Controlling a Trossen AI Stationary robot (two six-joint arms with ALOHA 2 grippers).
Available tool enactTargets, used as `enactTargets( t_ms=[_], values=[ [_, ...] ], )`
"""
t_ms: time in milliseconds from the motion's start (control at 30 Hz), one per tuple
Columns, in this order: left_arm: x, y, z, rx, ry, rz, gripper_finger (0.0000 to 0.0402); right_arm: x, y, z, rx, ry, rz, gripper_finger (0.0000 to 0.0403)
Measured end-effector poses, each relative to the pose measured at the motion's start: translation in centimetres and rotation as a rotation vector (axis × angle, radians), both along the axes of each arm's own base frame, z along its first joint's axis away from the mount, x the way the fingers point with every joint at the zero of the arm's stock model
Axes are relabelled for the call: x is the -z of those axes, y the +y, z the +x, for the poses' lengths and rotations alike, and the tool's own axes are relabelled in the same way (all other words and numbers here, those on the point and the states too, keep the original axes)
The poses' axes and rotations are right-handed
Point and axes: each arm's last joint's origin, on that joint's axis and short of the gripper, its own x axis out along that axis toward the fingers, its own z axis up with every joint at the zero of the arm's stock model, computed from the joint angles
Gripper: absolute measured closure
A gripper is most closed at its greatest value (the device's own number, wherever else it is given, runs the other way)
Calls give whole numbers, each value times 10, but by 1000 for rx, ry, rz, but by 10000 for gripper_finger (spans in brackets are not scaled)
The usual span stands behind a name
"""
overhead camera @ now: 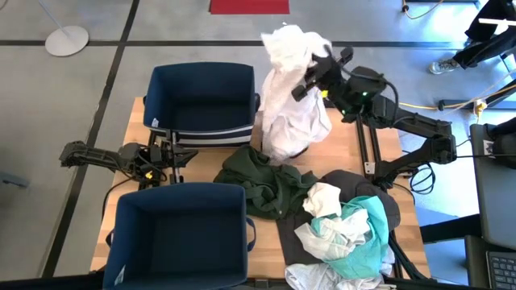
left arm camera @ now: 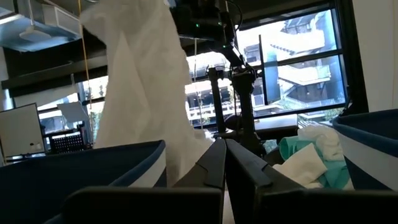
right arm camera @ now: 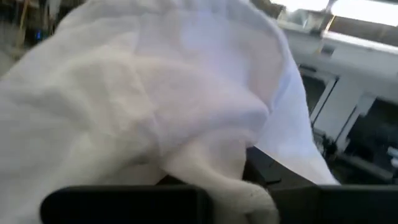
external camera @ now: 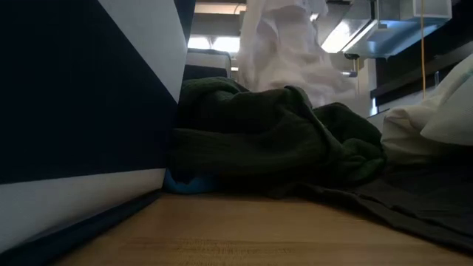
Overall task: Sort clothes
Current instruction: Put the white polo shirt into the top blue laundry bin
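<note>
My right gripper [overhead camera: 310, 76] is raised over the table's far middle and shut on a large white garment [overhead camera: 292, 89], which hangs down beside the far blue bin [overhead camera: 201, 101]; its lower end is near a dark green garment [overhead camera: 262, 181] lying on the table. The white garment fills the right wrist view [right arm camera: 155, 106] and shows in the low view [external camera: 284, 52]. A pile of white, teal and dark grey clothes [overhead camera: 347, 234] lies at the near right. My left gripper [overhead camera: 179, 153] rests shut between the two bins, touching nothing. My right gripper holds the white garment by a bunched upper part [overhead camera: 300, 58], coming from the table's right side, high above the table. The cloth covers the fingers, so the kind of hold is hidden. The garment hangs slack below the gripper; whether its lower end [overhead camera: 282, 149] touches the table cannot be told.
Two dark blue bins stand on the table's left half: one at the far side, one at the near edge [overhead camera: 177, 234]. No bare wood shows between the near bin and the green garment. A monitor stands beyond the right edge [overhead camera: 492, 161].
</note>
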Motion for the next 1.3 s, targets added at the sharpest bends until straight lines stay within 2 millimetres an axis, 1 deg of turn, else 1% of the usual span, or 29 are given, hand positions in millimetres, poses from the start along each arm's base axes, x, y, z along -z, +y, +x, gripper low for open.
enactTargets(
  t_ms=[200, 300, 400, 467, 600, 700, 833, 933, 1033, 1167, 1300],
  values=[
    [0, 0, 0, -2, -4, 3, 402, -15, 0, 9, -60, -159, -158, 360],
    [0, 0, 0, -2, -3, 3, 402, -18, 1, 15, -112, -251, -212, 359],
    [0, 0, 0, -2, -3, 3, 402, -17, -4, 24, -171, -303, -271, 359],
    [0, 0, 0, -2, -2, 3, 402, -18, -6, 34, -214, -315, -286, 359],
    [0, 0, 0, -7, 0, 20, 402, -23, -17, 56, -247, -309, -287, 359],
    [0, 0, 0, -9, 1, 24, 402, -25, -27, 78, -270, -285, -270, 359],
    [0, 0, 0, -9, 1, 25, 402, -23, -41, 111, -288, -247, -218, 359],
    [0, 0, 0, -8, 0, 23, 402, -16, -49, 133, -321, -231, -171, 358],
    [-1, 0, 0, -9, -2, 24, 402, -2, -57, 154, -362, -188, -116, 357],
    [-1, 0, 0, -11, -1, 27, 402, 30, -64, 179, -386, -83, 3, 357],
    [0, 0, 0, -10, -1, 26, 402, 61, -67, 192, -382, 111, 108, 356]
  ],
)
